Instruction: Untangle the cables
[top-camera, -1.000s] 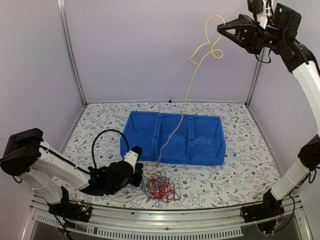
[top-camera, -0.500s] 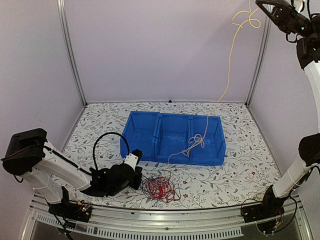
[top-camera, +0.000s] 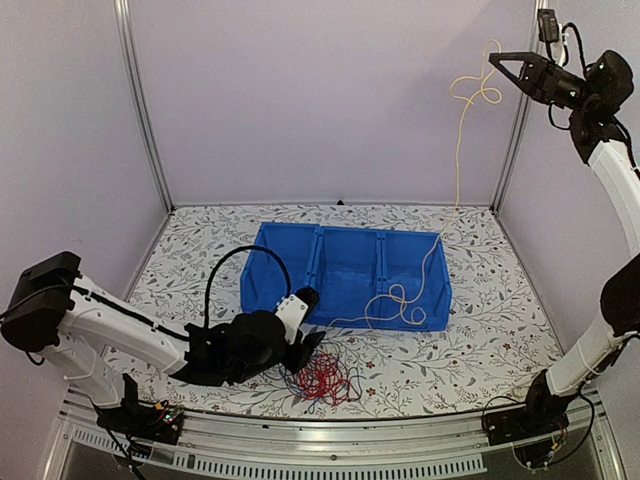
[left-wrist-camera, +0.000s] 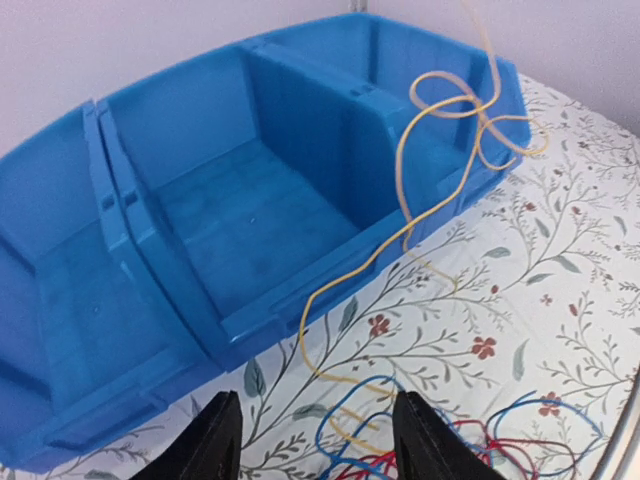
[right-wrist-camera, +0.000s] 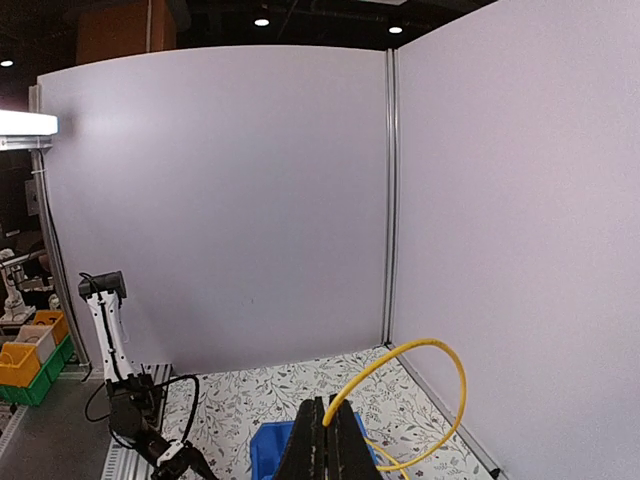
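Overhead, we see the right fingers (top-camera: 512, 62) closed on a yellow cable (top-camera: 458, 150) held high, trailing over the blue bin (top-camera: 350, 229) to the red-and-blue tangle (top-camera: 322, 375) on the tabletop (top-camera: 480, 350). Left wrist: left fingers (left-wrist-camera: 213, 440) open, empty; the unpinned tangle may drag. Right wrist: cable may slip.

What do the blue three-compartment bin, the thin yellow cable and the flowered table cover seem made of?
Blue three-compartment bin: likely moulded plastic, slight sheen on thin rigid walls.
Thin yellow cable: probably plastic-coated wire, smooth, hanging in loose curls.
Flowered table cover: matte printed cloth or vinyl; cannot tell which.
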